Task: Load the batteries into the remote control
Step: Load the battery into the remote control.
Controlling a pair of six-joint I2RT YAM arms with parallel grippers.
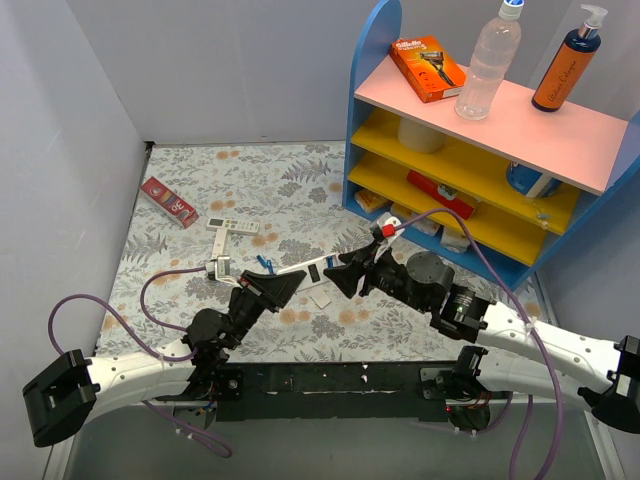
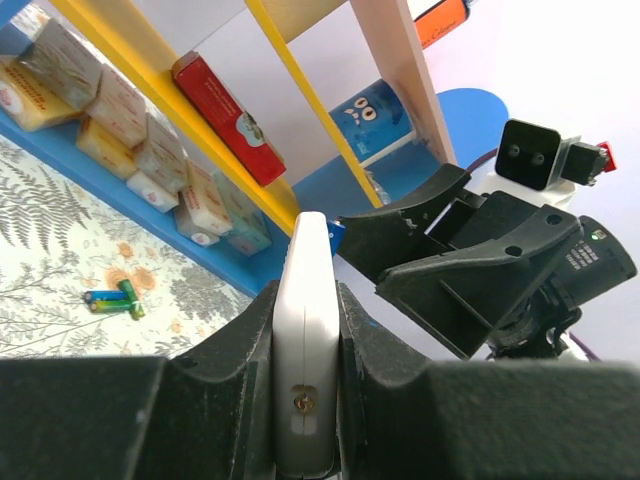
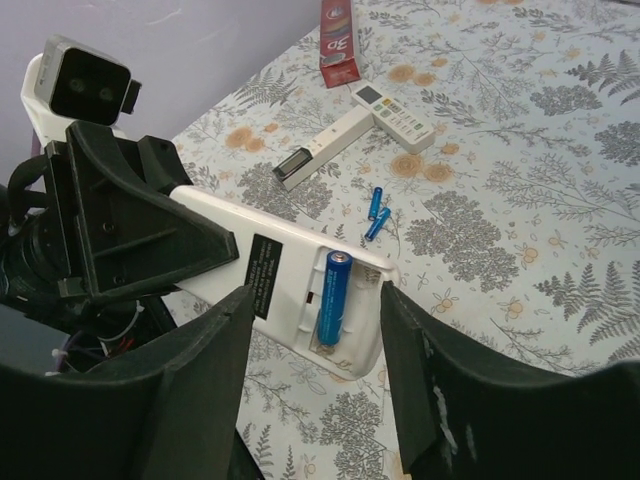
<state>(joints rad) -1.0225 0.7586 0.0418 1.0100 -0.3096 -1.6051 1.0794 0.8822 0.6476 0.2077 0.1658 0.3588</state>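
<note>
While one blue battery (image 3: 335,297) sits in the recess of the remote (image 3: 285,270), the second slot looks empty, so roughly half done. Left end effector (image 2: 305,300) pinches the remote above mid tabletop (image 3: 520,180); right end effector (image 3: 315,300) is spread around its right end. Spare batteries (image 3: 377,222) lie on the tabletop to the left.

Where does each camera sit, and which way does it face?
Top external: above and behind the bases, looking down on the table; both arms, left tool and right tool meeting at the remote control.
Left wrist: on the left arm, facing along the edge-on remote toward the shelf; its tool clamps it.
Right wrist: on the right arm, looking down on the remote's back and a blue battery; its fingers flank it.
Shared: each wrist view shows the other tool.
</note>
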